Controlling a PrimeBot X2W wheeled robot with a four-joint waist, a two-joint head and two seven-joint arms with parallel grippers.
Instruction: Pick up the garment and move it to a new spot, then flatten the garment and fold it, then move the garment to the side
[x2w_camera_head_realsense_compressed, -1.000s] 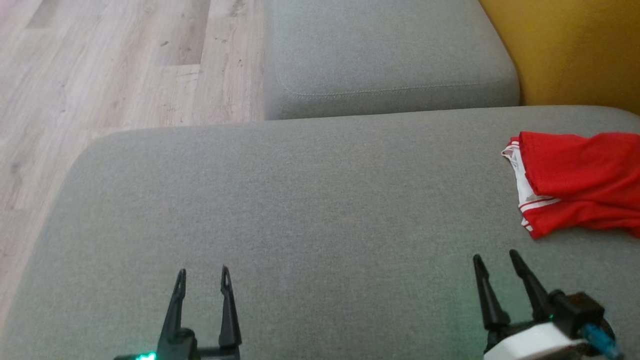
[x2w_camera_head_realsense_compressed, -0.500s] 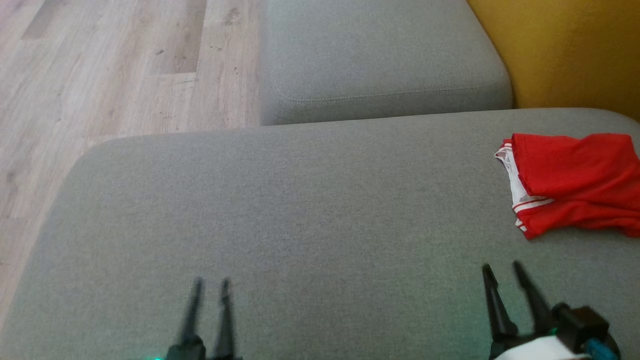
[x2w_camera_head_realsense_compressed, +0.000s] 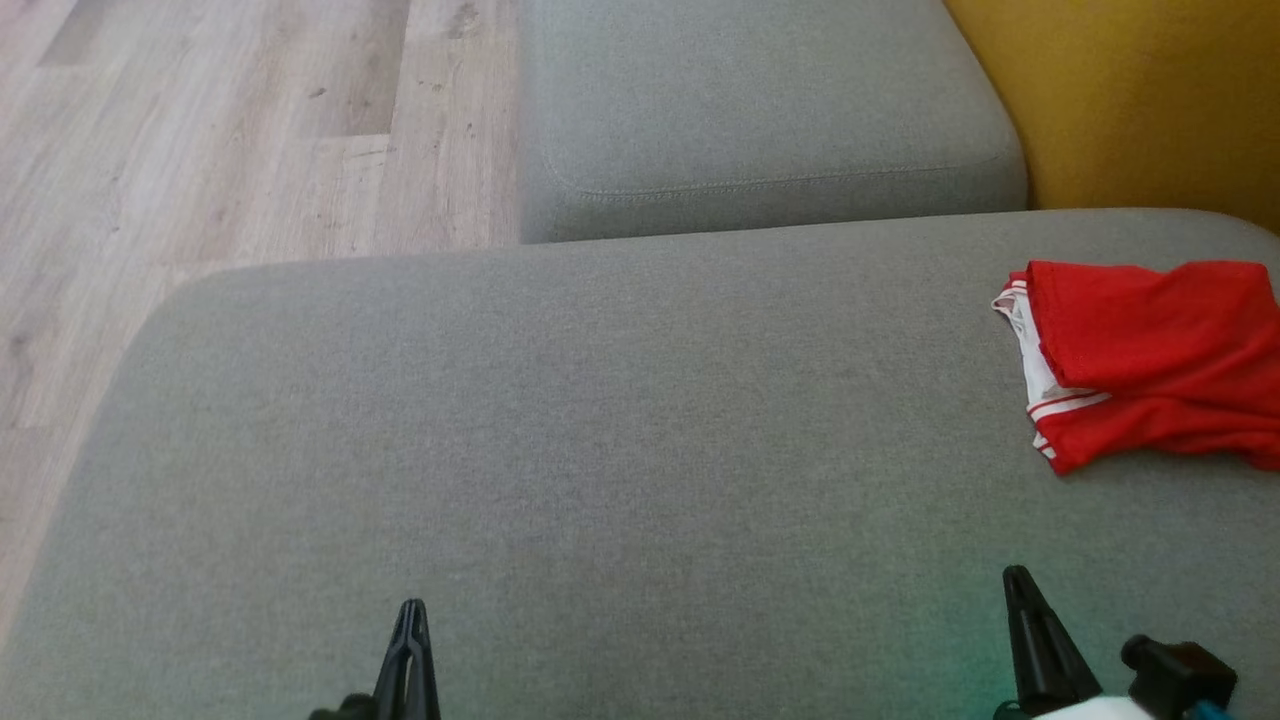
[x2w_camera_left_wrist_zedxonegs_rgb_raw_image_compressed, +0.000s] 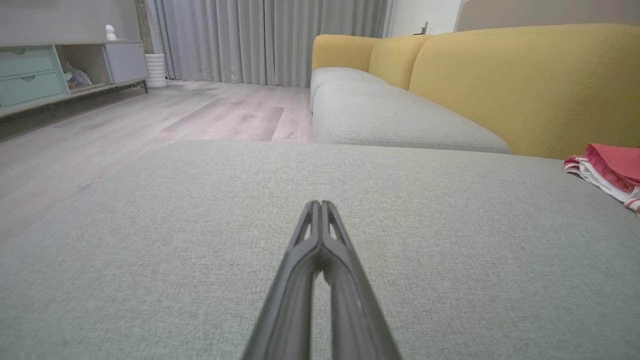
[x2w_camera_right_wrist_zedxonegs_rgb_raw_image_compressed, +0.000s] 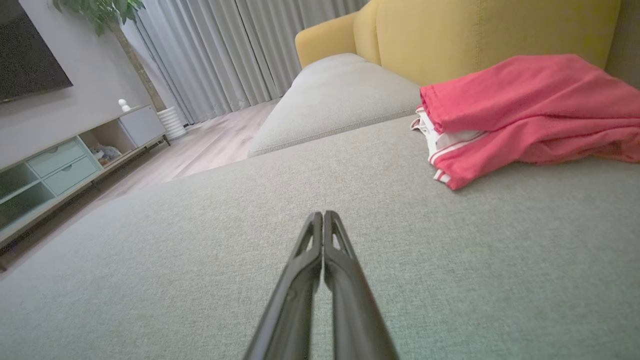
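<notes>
The garment (x2w_camera_head_realsense_compressed: 1150, 355) is red with white striped trim, folded and lying at the right edge of the grey sofa cushion (x2w_camera_head_realsense_compressed: 600, 450). It also appears at the far right in the left wrist view as the garment (x2w_camera_left_wrist_zedxonegs_rgb_raw_image_compressed: 612, 167) and at upper right in the right wrist view as the garment (x2w_camera_right_wrist_zedxonegs_rgb_raw_image_compressed: 525, 112). My left gripper (x2w_camera_head_realsense_compressed: 411, 607) sits low at the front of the cushion, shut with nothing in it, fingers together (x2w_camera_left_wrist_zedxonegs_rgb_raw_image_compressed: 320, 204). My right gripper (x2w_camera_head_realsense_compressed: 1017, 575) is also shut and empty (x2w_camera_right_wrist_zedxonegs_rgb_raw_image_compressed: 323, 214), short of the garment's near edge.
A second grey seat cushion (x2w_camera_head_realsense_compressed: 760, 110) lies beyond, with the yellow sofa back (x2w_camera_head_realsense_compressed: 1130, 100) at the right. Wood floor (x2w_camera_head_realsense_compressed: 200, 140) runs along the left. A low cabinet (x2w_camera_left_wrist_zedxonegs_rgb_raw_image_compressed: 45, 80) and grey curtains (x2w_camera_left_wrist_zedxonegs_rgb_raw_image_compressed: 270, 40) stand across the room.
Both grippers went from open to shut and drew back toward the bottom of the head view. The garment stayed in place; the camera shifted slightly.
</notes>
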